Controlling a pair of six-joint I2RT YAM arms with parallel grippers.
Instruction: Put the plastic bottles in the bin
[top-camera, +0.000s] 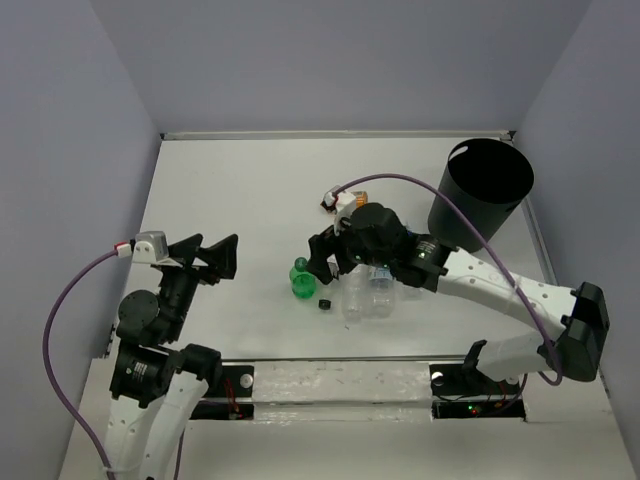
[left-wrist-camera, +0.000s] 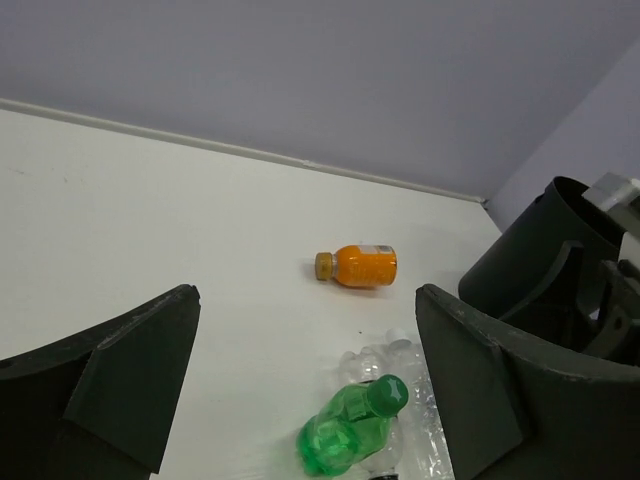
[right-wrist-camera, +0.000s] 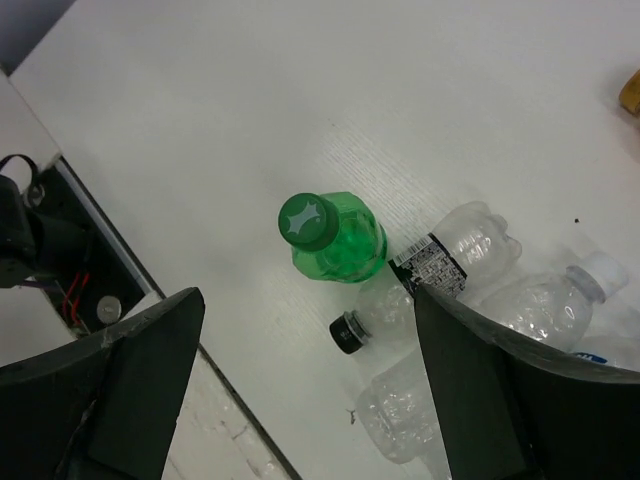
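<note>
A green bottle (top-camera: 301, 280) stands upright mid-table, also in the left wrist view (left-wrist-camera: 350, 430) and the right wrist view (right-wrist-camera: 330, 235). Clear bottles (top-camera: 366, 296) lie in a cluster beside it, one with a black cap (right-wrist-camera: 350, 332), one with a white cap (right-wrist-camera: 600, 275). An orange bottle (top-camera: 335, 200) lies on its side farther back (left-wrist-camera: 362, 266). The black bin (top-camera: 482, 192) stands at the back right. My right gripper (top-camera: 328, 255) hovers open over the cluster (right-wrist-camera: 305, 296), empty. My left gripper (top-camera: 215, 258) is open and empty, left of the bottles (left-wrist-camera: 305, 292).
The table's near edge with a metal rail and wiring (right-wrist-camera: 70, 270) lies just below the bottles. Grey walls close the table on the left, back and right. My right arm (top-camera: 500, 290) stretches across the front right.
</note>
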